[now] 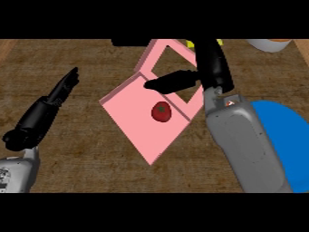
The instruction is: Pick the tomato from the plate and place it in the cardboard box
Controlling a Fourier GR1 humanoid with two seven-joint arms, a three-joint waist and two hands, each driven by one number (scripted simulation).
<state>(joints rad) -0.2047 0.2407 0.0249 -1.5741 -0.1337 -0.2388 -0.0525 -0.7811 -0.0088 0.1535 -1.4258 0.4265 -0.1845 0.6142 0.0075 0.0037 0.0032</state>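
Observation:
The red tomato [161, 111] lies inside the pink, flat open box [140, 127] in the middle of the counter. My right hand [176, 80] hovers just above and behind the tomato, fingers stretched out to the left, holding nothing and apart from the tomato. The blue plate [294, 140] sits at the right edge, partly hidden by my right forearm, with nothing showing on it. My left hand [60, 90] rests open at the left, fingers pointing up, away from the box.
A white bowl-like object [269, 44] stands at the back right corner. A bit of something yellow [190, 44] peeks out behind my right hand. Light wooden strips border the dark counter on both sides.

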